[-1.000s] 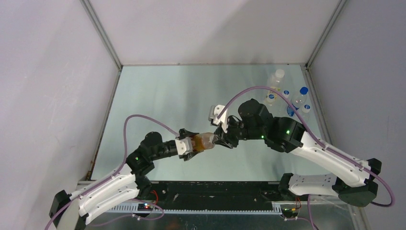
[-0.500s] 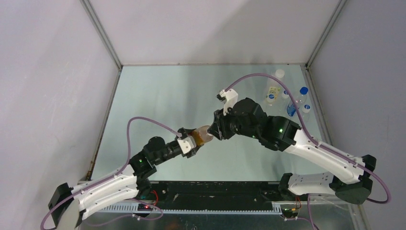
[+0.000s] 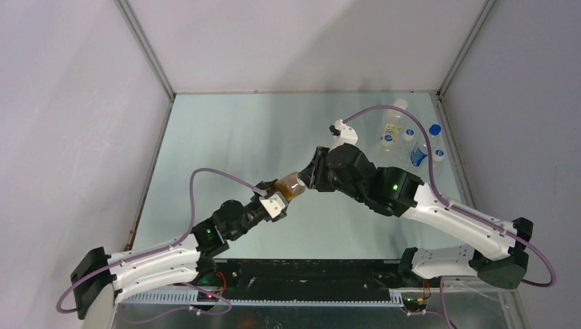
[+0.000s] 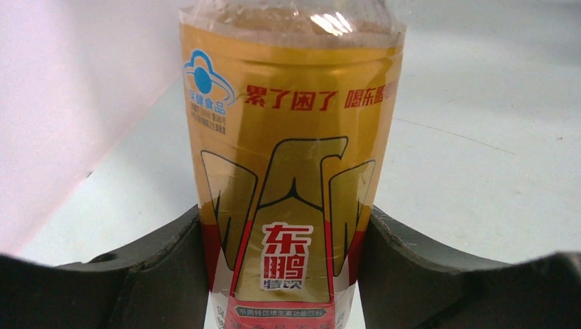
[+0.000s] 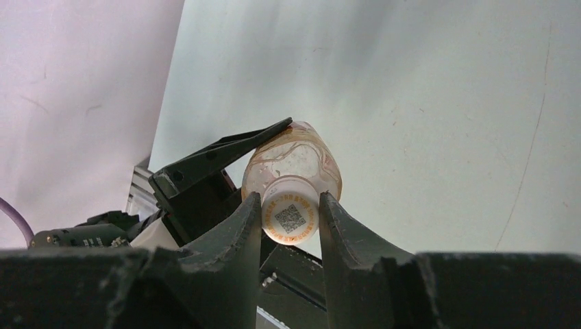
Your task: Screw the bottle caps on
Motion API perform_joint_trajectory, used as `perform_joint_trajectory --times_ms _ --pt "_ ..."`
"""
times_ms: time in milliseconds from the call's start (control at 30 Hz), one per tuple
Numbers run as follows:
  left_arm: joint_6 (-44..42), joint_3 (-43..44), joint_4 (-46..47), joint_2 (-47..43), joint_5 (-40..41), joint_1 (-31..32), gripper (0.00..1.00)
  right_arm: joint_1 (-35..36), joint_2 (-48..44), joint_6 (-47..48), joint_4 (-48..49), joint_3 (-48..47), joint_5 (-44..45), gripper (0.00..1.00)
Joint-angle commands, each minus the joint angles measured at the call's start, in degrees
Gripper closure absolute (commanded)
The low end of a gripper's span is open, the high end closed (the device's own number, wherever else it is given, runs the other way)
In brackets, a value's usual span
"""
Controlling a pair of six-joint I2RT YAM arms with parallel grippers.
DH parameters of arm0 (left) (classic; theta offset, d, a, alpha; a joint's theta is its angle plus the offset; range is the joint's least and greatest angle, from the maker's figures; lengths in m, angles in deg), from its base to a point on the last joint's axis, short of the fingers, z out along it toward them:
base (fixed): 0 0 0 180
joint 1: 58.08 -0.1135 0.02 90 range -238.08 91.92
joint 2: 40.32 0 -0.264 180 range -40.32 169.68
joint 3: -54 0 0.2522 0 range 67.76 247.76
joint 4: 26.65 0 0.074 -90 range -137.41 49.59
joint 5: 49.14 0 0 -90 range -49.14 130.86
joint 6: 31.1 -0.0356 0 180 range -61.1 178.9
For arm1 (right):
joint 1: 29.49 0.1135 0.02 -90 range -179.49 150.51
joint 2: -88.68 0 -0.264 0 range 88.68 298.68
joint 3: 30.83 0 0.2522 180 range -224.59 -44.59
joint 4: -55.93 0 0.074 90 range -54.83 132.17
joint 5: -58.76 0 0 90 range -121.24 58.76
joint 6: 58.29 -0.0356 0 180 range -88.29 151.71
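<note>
The amber-filled bottle (image 3: 289, 186) with its red-orange label (image 4: 291, 171) is held tilted above the middle of the table. My left gripper (image 4: 284, 267) is shut on its lower body, one finger (image 4: 171, 267) on each side. A white cap (image 5: 290, 218) printed with a QR code sits on the bottle's neck. My right gripper (image 5: 290, 212) is shut on this cap from the far side. In the top view the left gripper (image 3: 274, 203) and right gripper (image 3: 310, 179) face each other along the bottle. Two clear bottles (image 3: 429, 140) with blue caps (image 3: 434, 129) stand at the back right.
A yellow-labelled bottle (image 3: 392, 130) with a white cap (image 3: 400, 104) stands among the group in the back right corner. Grey walls enclose the table on three sides. The right arm's purple cable (image 3: 373, 110) arcs over that bottle group.
Both arms have carried the amber bottle slightly toward the back. The right wrist has turned about the cap, its camera mount swinging toward the back right. The left arm has stretched forward.
</note>
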Motion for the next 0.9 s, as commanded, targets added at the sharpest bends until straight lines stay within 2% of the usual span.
perform_joint_trajectory --times_ms 0,33,100,133,200,333,467,500,600,733,867 --pt "-0.85 1.76 14.79 -1.85 3.11 1.35 0.81 0.52 0.52 -0.99 -4.31 1.99 4.31 0.87" --pt "-0.63 1.58 14.08 -2.10 3.44 1.35 0.81 0.50 0.17 -0.24 -3.83 1.99 4.77 0.83" --pt "0.16 0.87 13.42 -2.53 4.71 1.35 0.81 0.49 -1.22 3.85 -1.83 2.01 5.03 0.69" --pt "0.67 0.38 13.10 -2.69 5.57 1.35 0.81 0.52 -2.21 6.66 -0.40 2.01 5.08 0.58" --pt "1.32 0.06 11.43 -3.19 6.34 1.28 0.81 0.52 -3.82 10.92 1.80 2.01 4.83 0.45" --pt "2.74 0.32 5.56 -5.11 4.78 0.09 0.86 0.46 -8.00 21.44 7.74 3.09 1.37 0.32" --pt "4.90 2.11 -4.03 -6.99 -4.52 -3.68 0.87 0.43 -13.76 35.08 13.01 7.06 -9.27 0.28" --pt "5.62 2.50 -5.25 -7.25 -8.93 -4.59 0.87 0.37 -15.45 40.79 13.07 7.96 -11.34 0.28" --pt "6.32 4.71 -10.87 -7.72 -19.82 -8.80 0.88 0.10 -18.29 53.18 10.74 8.32 -19.96 0.28" --pt "5.33 7.08 -14.58 -7.02 -29.87 -11.91 0.88 -0.93 -19.96 65.00 5.74 8.12 -29.64 0.30" --pt "2.12 10.01 -18.67 -5.03 -39.02 -13.32 0.89 -1.36 -20.22 73.46 2.12 8.07 -34.00 0.33"
